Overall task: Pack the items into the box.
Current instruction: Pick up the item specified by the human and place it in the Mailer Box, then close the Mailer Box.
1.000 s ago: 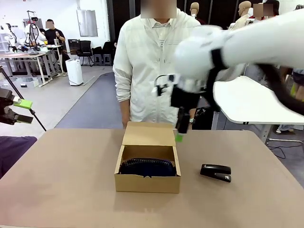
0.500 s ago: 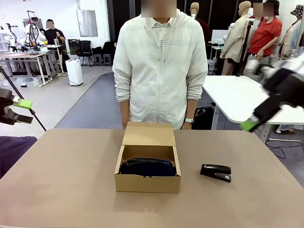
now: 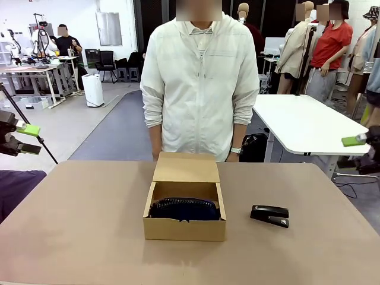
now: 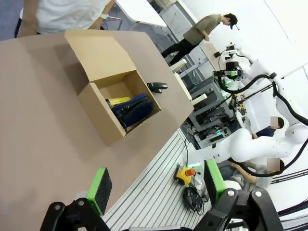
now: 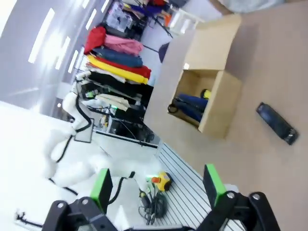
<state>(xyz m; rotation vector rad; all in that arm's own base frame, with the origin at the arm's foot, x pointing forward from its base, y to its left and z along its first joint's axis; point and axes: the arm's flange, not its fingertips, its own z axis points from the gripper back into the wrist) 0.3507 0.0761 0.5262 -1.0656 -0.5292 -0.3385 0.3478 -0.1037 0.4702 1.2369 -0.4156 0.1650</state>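
Change: the right arm, which hung over the box a second ago and covered part of the person, has gone back to the right edge. The box, pouch and stapler lie as before.
Left gripper [image 3: 34, 138]: at the left edge, beside the table [image 3: 89, 225], fingers pointing right. The jaws are wide apart and hold nothing. The arm is cut off by the frame.
Box [image 3: 184, 228]: in the middle of the table, lid flap standing up toward the person [image 3: 199, 89].
Pouch [image 3: 184, 209]: inside the box; the front wall hides its lower part.
Knife [image 4: 118, 101]: a yellow strip in the box behind the pouch, seen from the left wrist; hidden in the front view.
Stapler [image 3: 270, 215]: on the table, right of the box, apart from it.
Right gripper [image 3: 353, 152]: at the right edge, off the table, fingers pointing left, spread and empty. The lower finger is hard to make out.
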